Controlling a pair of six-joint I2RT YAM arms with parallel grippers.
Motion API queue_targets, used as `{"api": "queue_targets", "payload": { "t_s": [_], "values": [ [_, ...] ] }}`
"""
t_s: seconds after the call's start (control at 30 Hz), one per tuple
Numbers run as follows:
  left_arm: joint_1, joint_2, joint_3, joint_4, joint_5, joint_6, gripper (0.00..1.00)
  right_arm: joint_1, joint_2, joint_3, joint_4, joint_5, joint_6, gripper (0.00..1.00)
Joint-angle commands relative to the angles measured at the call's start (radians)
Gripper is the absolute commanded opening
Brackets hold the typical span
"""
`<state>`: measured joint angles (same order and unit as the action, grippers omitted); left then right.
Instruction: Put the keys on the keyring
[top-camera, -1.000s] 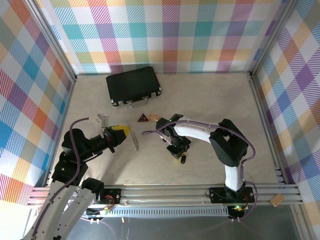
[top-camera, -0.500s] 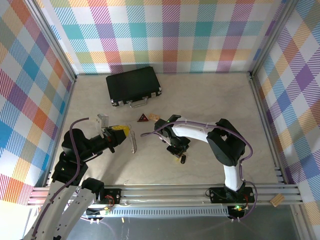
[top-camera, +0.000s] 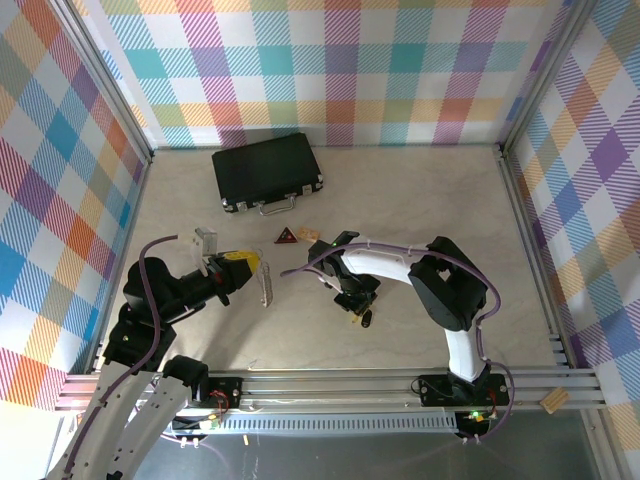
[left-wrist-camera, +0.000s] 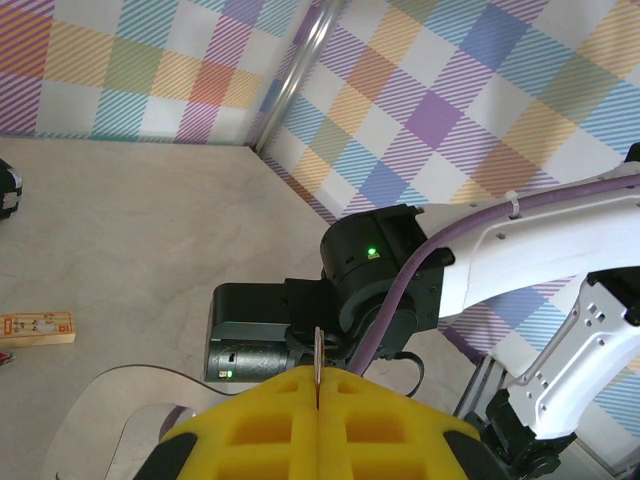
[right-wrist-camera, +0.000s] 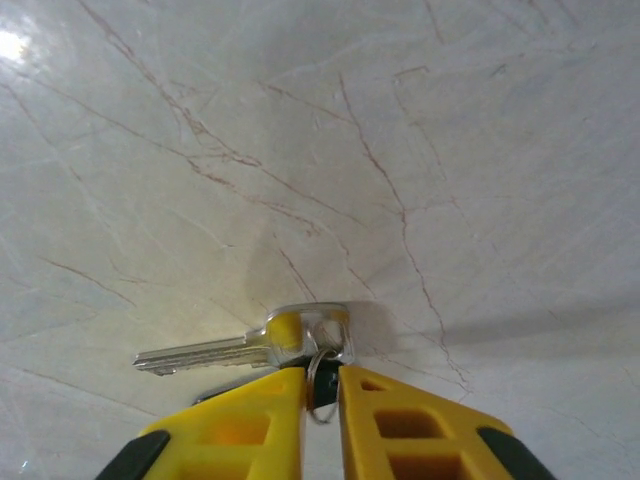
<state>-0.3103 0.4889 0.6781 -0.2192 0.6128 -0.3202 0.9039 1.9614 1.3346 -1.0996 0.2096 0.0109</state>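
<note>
Yellow fingers of my left tool (top-camera: 250, 266) were pressed fully together on the edge of the thin silver keyring (top-camera: 266, 286), left of the middle of the tabletop (top-camera: 430, 200). More to the right, my right tool (right-wrist-camera: 321, 385) was nearly closed, pinching the head end of the key (right-wrist-camera: 215, 351), whose silver blade lay flat on the tabletop, pointing away sideways.
</note>
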Motion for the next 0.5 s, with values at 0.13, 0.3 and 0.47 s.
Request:
{"api": "queue_targets", "payload": {
  "t_s": [0.13,0.3,0.47],
  "values": [
    [0.014,-0.001,0.032,0.03,0.018,0.019,0.0,0.009,0.012,0.036,-0.05,0.042,-0.015,0.13],
    [0.015,-0.001,0.033,0.026,0.015,0.024,0.0,0.009,0.013,0.034,-0.049,0.036,-0.018,0.12],
    [0.014,-0.014,0.036,0.017,-0.007,0.031,0.0,0.009,0.021,0.033,-0.049,0.052,-0.025,0.12]
  ]
}}
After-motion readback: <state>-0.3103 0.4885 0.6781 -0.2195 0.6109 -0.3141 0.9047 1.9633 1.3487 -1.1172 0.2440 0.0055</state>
